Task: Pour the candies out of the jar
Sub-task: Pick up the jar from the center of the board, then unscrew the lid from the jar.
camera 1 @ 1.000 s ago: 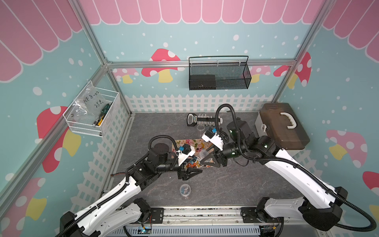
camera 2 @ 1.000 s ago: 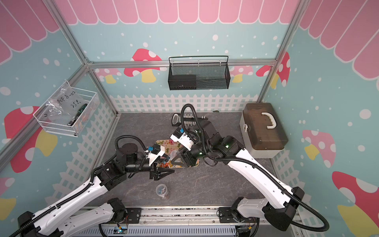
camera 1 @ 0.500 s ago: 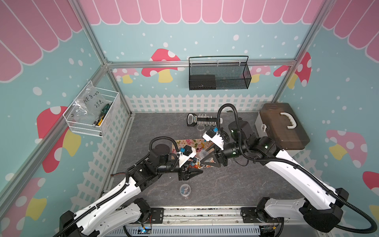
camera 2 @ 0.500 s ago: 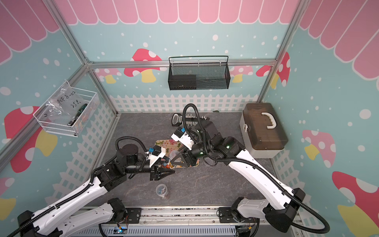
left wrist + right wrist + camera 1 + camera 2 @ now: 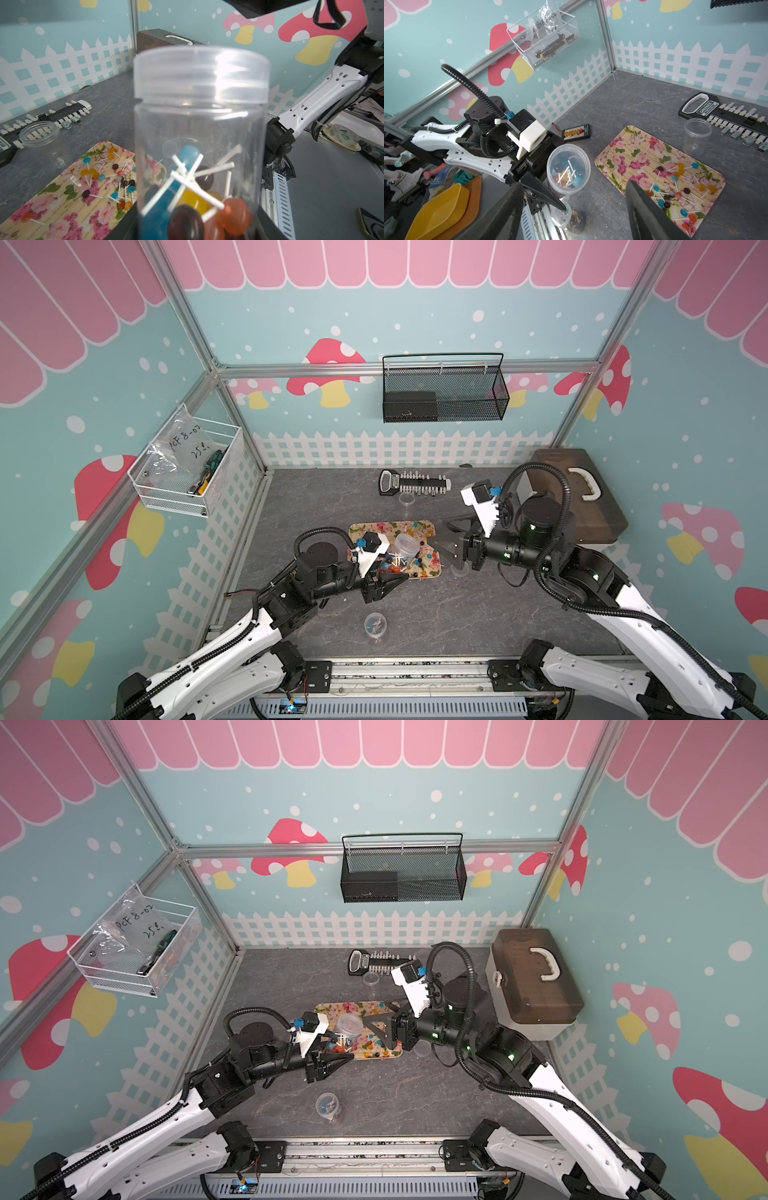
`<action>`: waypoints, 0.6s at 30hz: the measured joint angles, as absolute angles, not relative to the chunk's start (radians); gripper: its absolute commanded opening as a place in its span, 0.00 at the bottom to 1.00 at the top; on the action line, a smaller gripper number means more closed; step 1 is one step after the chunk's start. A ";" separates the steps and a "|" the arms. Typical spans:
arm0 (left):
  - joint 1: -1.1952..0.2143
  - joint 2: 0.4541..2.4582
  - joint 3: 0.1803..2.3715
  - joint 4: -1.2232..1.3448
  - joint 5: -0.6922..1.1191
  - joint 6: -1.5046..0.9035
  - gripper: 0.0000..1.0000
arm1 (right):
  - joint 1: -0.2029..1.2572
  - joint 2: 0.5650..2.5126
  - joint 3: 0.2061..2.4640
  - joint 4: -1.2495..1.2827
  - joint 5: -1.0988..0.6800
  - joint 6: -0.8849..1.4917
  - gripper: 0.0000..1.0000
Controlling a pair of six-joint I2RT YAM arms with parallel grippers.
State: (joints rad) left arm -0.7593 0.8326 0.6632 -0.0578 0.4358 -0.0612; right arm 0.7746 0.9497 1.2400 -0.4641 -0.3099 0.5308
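Lid removal: left claw (image 5: 390, 570) grips upright clear plastic jar (image 5: 199, 133) of lollipop candies (image 5: 191, 197); open right claw (image 5: 444, 540) should next unscrew the clear screw lid (image 5: 200, 72).

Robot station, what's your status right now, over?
Left gripper shut on the clear plastic jar of small round lollipops. Right gripper open, apart from it. Transparent lid on the jar blocks pouring onto the flowered tray.

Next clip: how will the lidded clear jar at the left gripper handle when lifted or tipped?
The jar looks like thin clear plastic, so it is probably light and stiff. Its smooth, glossy wall may slip under a loose grip. Candies fill roughly the lower half, so it likely stays bottom-heavy.
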 measured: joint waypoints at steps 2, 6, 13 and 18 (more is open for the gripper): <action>-0.761 0.836 0.658 -0.043 0.414 -0.072 0.55 | 0.788 0.960 1.217 -0.441 -0.279 0.570 0.78; -0.762 0.841 0.653 -0.030 0.385 -0.076 0.55 | 0.833 1.019 1.188 -0.417 -0.231 0.614 0.78; -0.762 0.848 0.649 -0.024 0.363 -0.079 0.55 | 0.870 1.080 1.183 -0.383 -0.204 0.645 0.78; -0.764 0.853 0.646 -0.018 0.358 -0.080 0.55 | 0.878 1.110 1.184 -0.363 -0.202 0.649 0.77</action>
State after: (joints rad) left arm -0.7639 0.8532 0.6456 -0.0177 0.3576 -0.0799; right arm 0.8783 1.1099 1.1839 -0.3626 -0.2016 0.6491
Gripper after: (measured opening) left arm 0.571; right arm 0.777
